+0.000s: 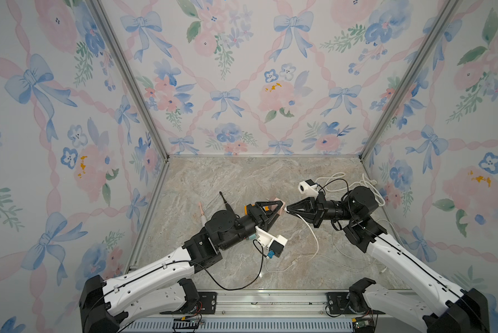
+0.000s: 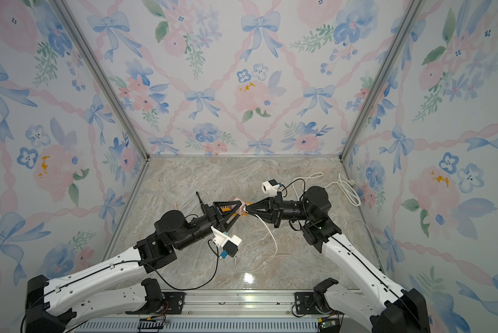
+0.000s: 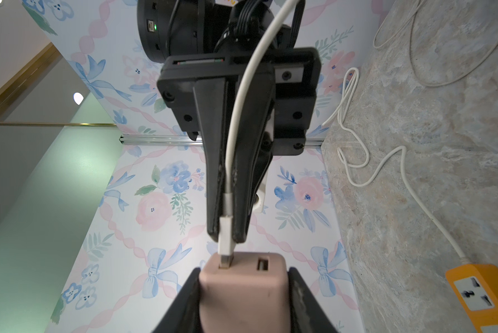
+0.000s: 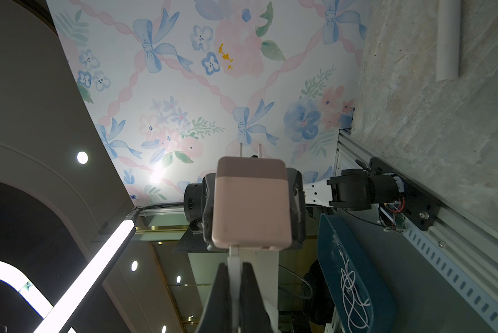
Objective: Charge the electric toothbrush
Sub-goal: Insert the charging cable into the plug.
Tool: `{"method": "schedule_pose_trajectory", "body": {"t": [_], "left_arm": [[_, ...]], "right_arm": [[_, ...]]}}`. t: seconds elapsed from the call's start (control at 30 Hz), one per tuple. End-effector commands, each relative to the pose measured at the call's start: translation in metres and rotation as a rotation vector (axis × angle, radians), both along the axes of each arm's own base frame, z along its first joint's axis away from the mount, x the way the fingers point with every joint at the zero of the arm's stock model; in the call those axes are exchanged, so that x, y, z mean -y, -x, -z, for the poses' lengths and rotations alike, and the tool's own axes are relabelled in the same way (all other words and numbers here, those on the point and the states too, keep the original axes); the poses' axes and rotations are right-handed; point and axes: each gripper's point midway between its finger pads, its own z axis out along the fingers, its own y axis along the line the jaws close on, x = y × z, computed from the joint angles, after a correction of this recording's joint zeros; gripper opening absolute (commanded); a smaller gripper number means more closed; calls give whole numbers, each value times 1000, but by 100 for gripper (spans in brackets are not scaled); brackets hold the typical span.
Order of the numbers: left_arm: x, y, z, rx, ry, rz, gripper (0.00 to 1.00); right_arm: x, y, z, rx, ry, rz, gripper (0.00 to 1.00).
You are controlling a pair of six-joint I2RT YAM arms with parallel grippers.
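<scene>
We are holding the pink charger block (image 3: 250, 291) up off the desk (image 1: 213, 178) in our half-open left claw (image 3: 243, 276), while our right claw (image 3: 227, 234), squeezed shut on the white plug (image 3: 226, 246), is pointing it straight at one hole (image 3: 225, 264) in the block, tip just touching.

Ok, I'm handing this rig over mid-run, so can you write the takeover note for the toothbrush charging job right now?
Left gripper: shut on the pink adapter, prongs bare.
Right gripper: shut on the white USB plug, its metal tip partly in the adapter, not fully seated.
Orange power strip, pink toothbrush and black toothbrush lie on the table.
Done: adapter and plug picked up.
Left: seat plug, put adapter into strip, connect toothbrush.
</scene>
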Motion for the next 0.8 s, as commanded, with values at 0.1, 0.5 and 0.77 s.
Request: {"method": "schedule_pose_trajectory", "body": {"t": [0.1,0.5,0.77], "left_arm": [[21,41,-22,69,34,191,0],[46,90,-14,54,13,349,0],[49,79,-3,24,-11,291,0]], "right_arm": [[-5,-15,4,-24,22,52,0],[-14,-46,6,-39,39,121,0],[-6,-39,22,126,275,141,11]]}}
